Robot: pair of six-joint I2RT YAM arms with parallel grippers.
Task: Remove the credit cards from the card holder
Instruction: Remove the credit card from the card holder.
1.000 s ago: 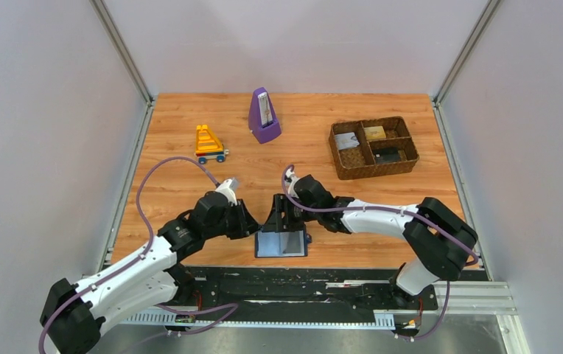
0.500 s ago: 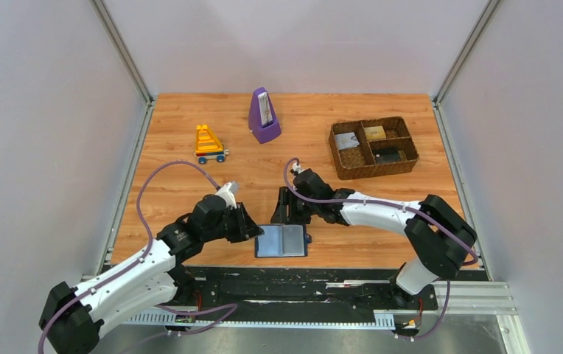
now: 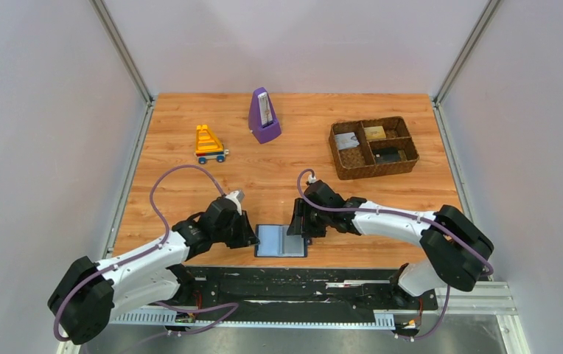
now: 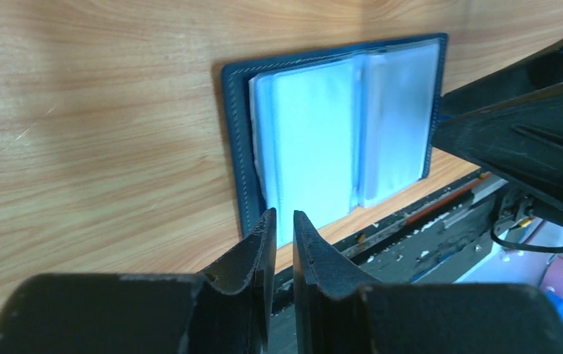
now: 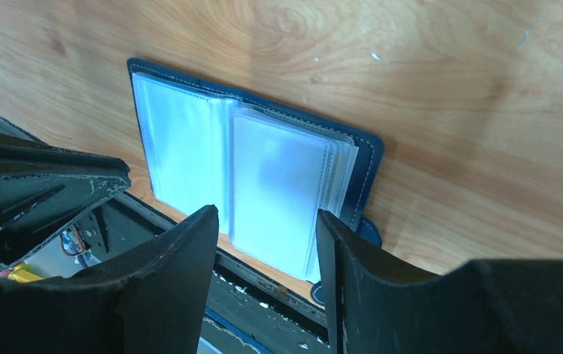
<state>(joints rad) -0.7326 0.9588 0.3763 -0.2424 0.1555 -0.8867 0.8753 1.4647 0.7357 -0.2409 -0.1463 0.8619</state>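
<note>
- Lying open and flat, the card holder point(image 3: 281, 240) is resting at the near edge of the wooden surface point(image 3: 293, 158), between the two arms, with its black cover down and its pale blue-grey sleeve pages facing up.
- Hovering just to the holder's left, the left tool point(image 3: 247, 236) is showing only a narrow slit between its fingers in the left wrist view, with nothing in it; its tips are pointing at the near left corner of the holder point(image 4: 337, 125).
- Hanging over the holder's right half, the right tool point(image 3: 298, 225) is standing about half spread and is carrying nothing; in the right wrist view the stack of sleeve pages point(image 5: 286, 184) is showing through the gap between its fingers.
- Sitting well apart at the far right, the brown woven basket point(image 3: 335, 153) is holding what is looking like one dark credit card point(image 3: 387, 155) in its right compartment, beside a whitish printed card point(image 3: 347, 140) and a gold-tan card point(image 3: 374, 133) in other compartments.
- Judging by that, part of the job is looking done: at least one card is already lying outside the holder.
- The top sleeves are looking pale and blank in both wrist views, but the pages are glaring and stacked, so I cannot tell whether any card is hiding underneath.
- Leafing through the remaining pages and pulling out whatever is in them is probably what is remaining.
</note>
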